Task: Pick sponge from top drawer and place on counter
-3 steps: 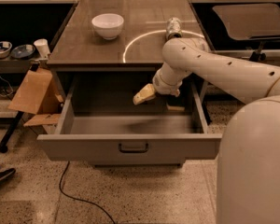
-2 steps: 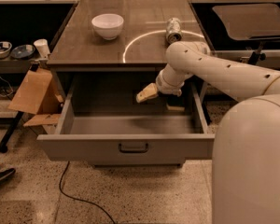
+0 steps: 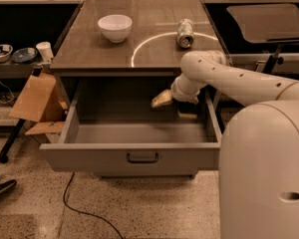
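Observation:
The top drawer (image 3: 89, 156) is pulled wide open below the counter (image 3: 89, 49). My arm reaches in from the right, and my gripper (image 3: 172, 101) is at the drawer's right rear, just under the counter's front edge. It is open, and one pale yellow finger sticks out to the left and hangs above the drawer floor. The gripper's pale yellow fingers are partly hidden behind the wrist.
A white bowl (image 3: 114, 27) stands on the counter at the back left and a silvery can (image 3: 185, 32) lies on the white arc at the back right. Cardboard (image 3: 37, 96) leans at the cabinet's left. A cable (image 3: 74, 205) runs over the floor. My body (image 3: 264, 173) fills the lower right.
The gripper has moved a little to the right and slightly down inside the drawer. The drawer, the bowl and the can have not moved.

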You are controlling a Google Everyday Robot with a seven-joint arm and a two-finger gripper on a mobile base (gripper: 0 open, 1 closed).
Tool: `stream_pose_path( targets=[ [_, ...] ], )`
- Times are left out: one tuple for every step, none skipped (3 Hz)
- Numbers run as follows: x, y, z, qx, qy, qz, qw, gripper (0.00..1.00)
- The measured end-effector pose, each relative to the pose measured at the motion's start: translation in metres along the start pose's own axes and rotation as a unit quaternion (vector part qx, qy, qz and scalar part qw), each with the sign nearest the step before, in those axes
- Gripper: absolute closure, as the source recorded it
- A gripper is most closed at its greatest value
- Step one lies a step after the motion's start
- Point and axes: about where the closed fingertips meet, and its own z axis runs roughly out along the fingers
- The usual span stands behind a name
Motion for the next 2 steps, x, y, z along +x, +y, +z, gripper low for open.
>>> stream_pose_path(
  targets=[
    [0.016,-0.025,-0.008,0.033,-0.010,0.046,0.9983,0.00],
    [0.028,-0.034,-0.012,0.047,-0.012,0.067,0.9966,0.00]
  ],
)
